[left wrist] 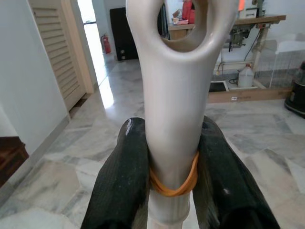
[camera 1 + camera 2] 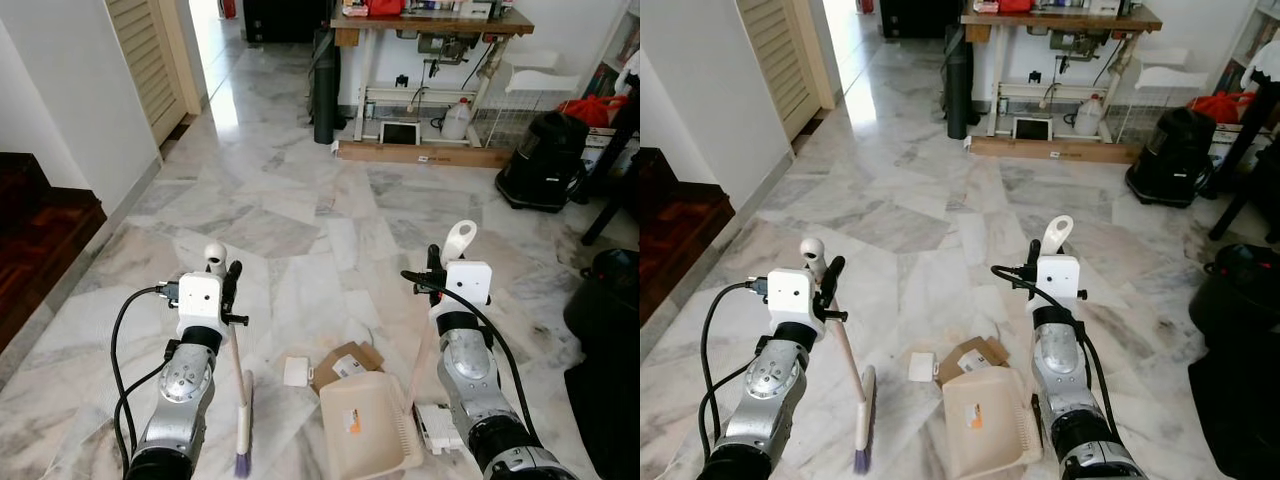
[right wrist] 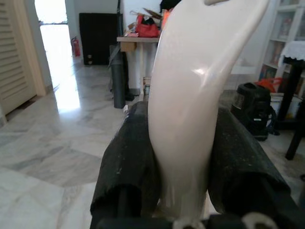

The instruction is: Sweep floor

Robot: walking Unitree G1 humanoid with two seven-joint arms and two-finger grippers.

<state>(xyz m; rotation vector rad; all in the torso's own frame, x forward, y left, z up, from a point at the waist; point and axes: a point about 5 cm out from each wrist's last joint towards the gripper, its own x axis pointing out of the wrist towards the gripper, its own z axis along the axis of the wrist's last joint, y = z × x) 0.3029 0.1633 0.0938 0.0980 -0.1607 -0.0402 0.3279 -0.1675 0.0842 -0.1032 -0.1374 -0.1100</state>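
The left gripper [image 2: 226, 283] is clamped on the cream handle of a broom [image 2: 240, 400]; the left wrist view has both black fingers [image 1: 119, 181] pressed against the shaft, just above an orange rubber band [image 1: 174, 183]. From there the broom runs down toward 6 o'clock, its purple bristles resting on the marble floor [image 2: 290, 210] beside the left arm.

The right gripper [image 2: 445, 268] grips the upright cream handle of a dustpan [image 2: 368, 420] (fingers tight on both flanks in the right wrist view). The pan itself sits on the floor at about 7 o'clock from that gripper, between the two arms.

Touching the pan's far rim lie a torn brown cardboard piece [image 2: 345, 362] and a small white packet [image 2: 297, 371]; another white scrap [image 2: 437, 425] lies beside the right forearm.

Farther out, at 12 o'clock, stands a worktable [image 2: 430, 25], and at 2 o'clock a black vacuum cleaner [image 2: 543, 160].
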